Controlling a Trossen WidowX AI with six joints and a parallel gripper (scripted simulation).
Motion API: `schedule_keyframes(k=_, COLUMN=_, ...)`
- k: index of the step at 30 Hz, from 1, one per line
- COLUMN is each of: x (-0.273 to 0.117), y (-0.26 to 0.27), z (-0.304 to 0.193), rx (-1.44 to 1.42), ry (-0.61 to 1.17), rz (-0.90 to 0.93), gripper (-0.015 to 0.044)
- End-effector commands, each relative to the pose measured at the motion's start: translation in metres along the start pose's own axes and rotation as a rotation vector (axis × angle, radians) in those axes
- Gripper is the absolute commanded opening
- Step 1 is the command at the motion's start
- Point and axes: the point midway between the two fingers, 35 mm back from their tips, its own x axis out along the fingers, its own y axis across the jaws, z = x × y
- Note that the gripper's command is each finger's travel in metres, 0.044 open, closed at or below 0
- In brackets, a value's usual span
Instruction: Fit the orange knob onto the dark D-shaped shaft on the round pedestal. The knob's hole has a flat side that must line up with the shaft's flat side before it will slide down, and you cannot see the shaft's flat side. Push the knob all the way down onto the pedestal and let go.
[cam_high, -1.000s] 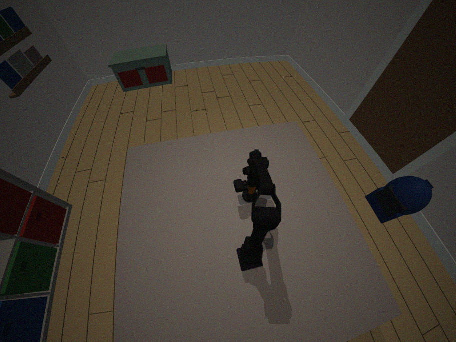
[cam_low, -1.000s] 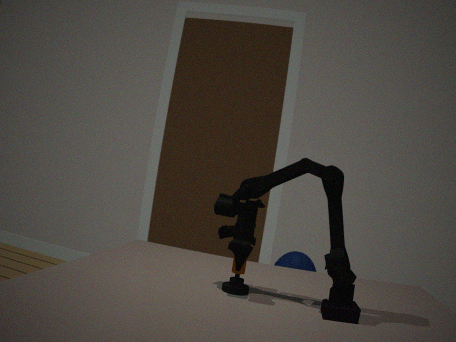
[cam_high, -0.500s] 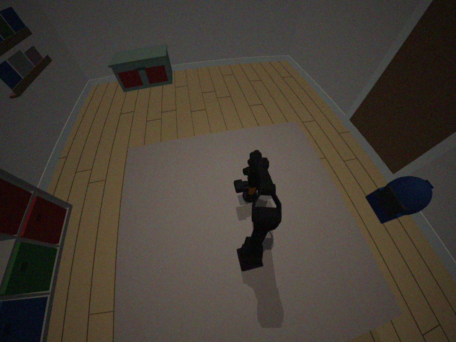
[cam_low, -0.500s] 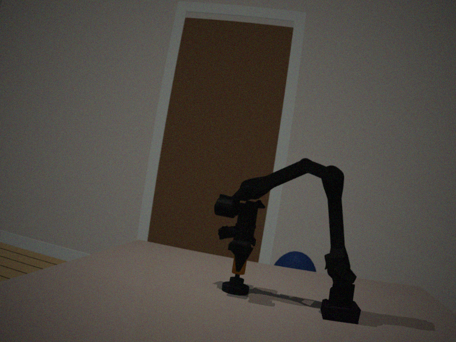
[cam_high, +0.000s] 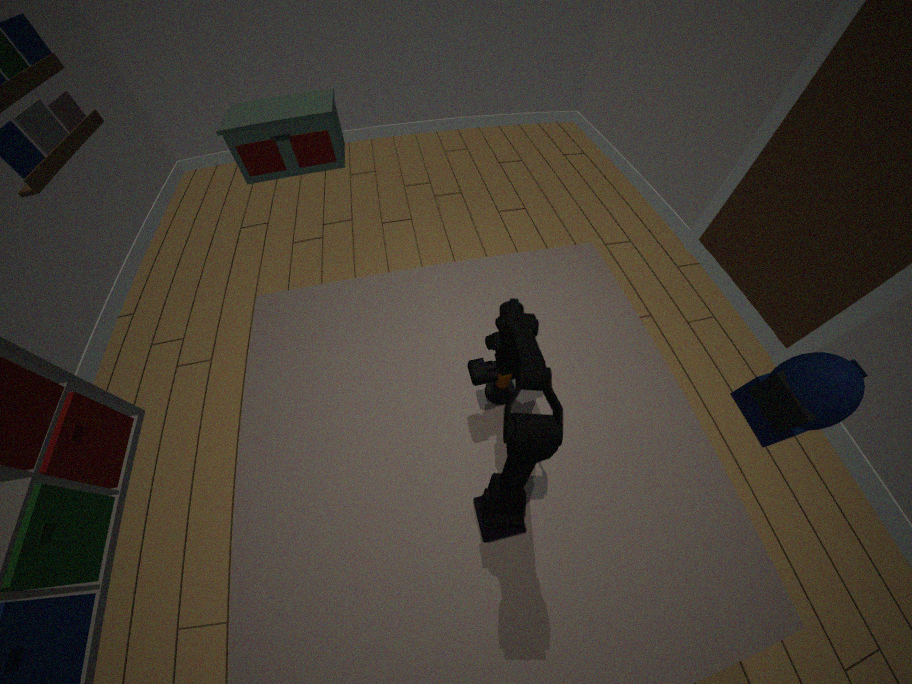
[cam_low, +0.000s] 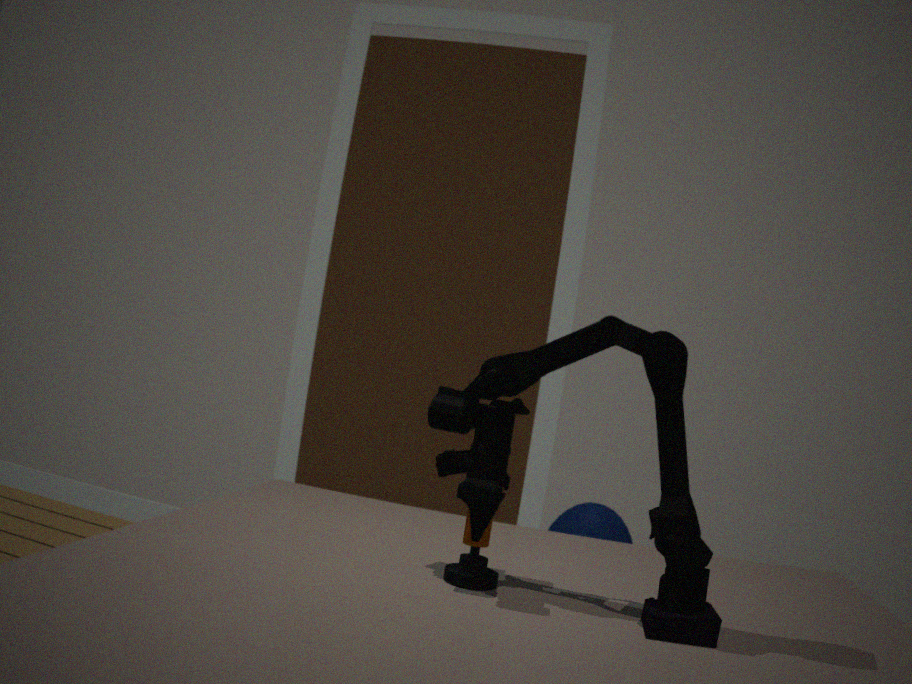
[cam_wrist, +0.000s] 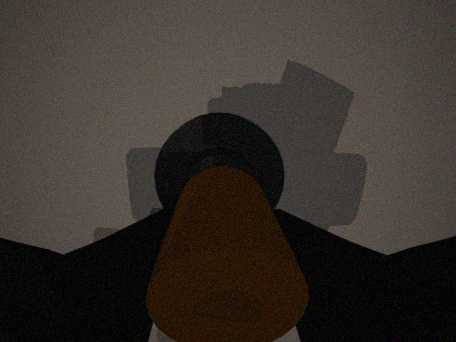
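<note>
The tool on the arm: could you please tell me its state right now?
Tool: closed on the orange knob, above the round pedestal.

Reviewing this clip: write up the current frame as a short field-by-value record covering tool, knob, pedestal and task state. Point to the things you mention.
tool: (cam_low: 478, 539) closed on the orange knob
orange knob: (cam_high: 503, 380) (cam_low: 476, 530) (cam_wrist: 227, 250) gripped, above the pedestal's base
round pedestal: (cam_high: 497, 393) (cam_low: 470, 576) (cam_wrist: 220, 135) on the mat, below the knob
shaft: partly visible under the knob
flat-side alignment: cannot tell
seated: no
released: no
</note>
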Motion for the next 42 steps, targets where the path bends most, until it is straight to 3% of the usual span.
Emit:
schedule_keyframes(k=1, x=-0.0018, y=0.0000, z=0.0007, rx=-0.098, ry=-0.002, rz=0.001, gripper=0.0000)
schedule_keyframes(k=42, x=-0.0018, y=0.0002, z=-0.0004, rx=-0.237, ry=-0.002, rz=0.001, gripper=0.0000)
